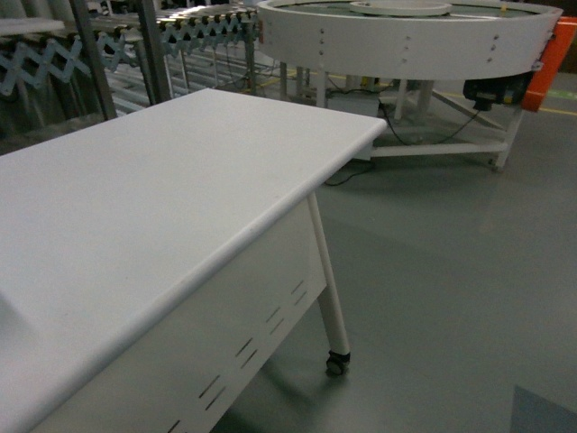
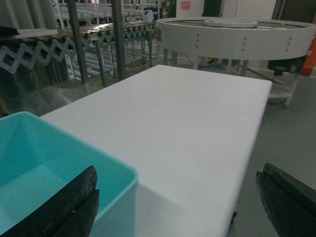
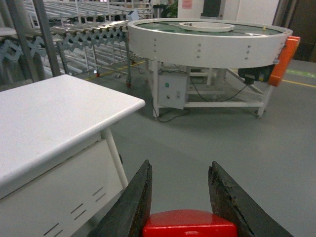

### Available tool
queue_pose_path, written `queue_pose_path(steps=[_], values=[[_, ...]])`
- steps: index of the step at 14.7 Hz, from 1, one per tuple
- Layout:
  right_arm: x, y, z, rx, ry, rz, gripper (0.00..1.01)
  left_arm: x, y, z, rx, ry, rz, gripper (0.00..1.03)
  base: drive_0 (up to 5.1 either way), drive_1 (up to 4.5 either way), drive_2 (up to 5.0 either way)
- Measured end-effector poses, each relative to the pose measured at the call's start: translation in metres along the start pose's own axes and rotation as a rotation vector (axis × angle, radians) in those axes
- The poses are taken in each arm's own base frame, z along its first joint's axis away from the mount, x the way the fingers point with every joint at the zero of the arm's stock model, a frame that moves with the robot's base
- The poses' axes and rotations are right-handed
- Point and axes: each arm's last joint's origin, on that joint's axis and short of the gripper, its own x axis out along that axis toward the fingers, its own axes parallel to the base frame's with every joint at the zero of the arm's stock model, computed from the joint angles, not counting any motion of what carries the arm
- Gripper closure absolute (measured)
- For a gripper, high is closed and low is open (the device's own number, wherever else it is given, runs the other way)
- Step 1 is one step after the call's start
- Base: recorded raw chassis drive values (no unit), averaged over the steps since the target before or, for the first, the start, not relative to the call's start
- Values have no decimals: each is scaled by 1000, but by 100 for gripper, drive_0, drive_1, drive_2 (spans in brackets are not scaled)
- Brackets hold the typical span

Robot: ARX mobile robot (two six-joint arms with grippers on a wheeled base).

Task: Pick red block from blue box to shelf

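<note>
The red block (image 3: 190,224) sits low between the dark fingers of my right gripper (image 3: 179,163), which is shut on it above the grey floor, to the right of the white table (image 3: 49,108). My left gripper (image 2: 178,170) is open wide over the table (image 2: 187,108). Its left finger (image 2: 74,197) hangs over the corner of the turquoise blue box (image 2: 84,144); what shows of the box's inside looks bare. Steel uprights of the shelf (image 1: 90,54) rise behind the table at the back left. Neither gripper shows in the head view.
A large round white conveyor table (image 1: 406,36) with an orange end piece (image 1: 552,63) stands at the back right. An expandable roller conveyor (image 1: 198,32) runs behind the white table (image 1: 162,198). Open grey floor (image 1: 451,271) lies to the right; the table leg has a castor (image 1: 336,363).
</note>
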Motion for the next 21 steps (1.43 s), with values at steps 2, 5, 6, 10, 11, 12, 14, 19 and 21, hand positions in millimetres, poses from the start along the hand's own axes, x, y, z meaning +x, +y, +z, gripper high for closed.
queue_pose_path(steps=[2,5,6,10,11,12,14,19,21], values=[[0,0,0,0,0,-1,73,0,0,0,0,0,-1,5,0,0,0],[0,0,0,0,0,-1,73,0,0,0,0,0,-1,5,0,0,0],[0,0,0,0,0,-1,73,0,0,0,0,0,0,5,0,0,0],[0,0,0,0,-1,0,73,0,0,0,0,0,-1,5,-39,-39,-39],[0,0,0,0,1,0,73,0,0,0,0,0,0,5,-157,-157,-157],[0,0,0,0,0,0,73,0,0,0,0,0,-1,5,-157,-157,-157],[0,0,0,0,0,0,73,0,0,0,0,0,-1,5,-157,-157,-157],[0,0,0,0,0,-1,73,0,0,0,0,1,-1,5,-157,-157,-157],[0,0,0,0,-1,0,73,0,0,0,0,0,-1,5,-157,-157,-157]])
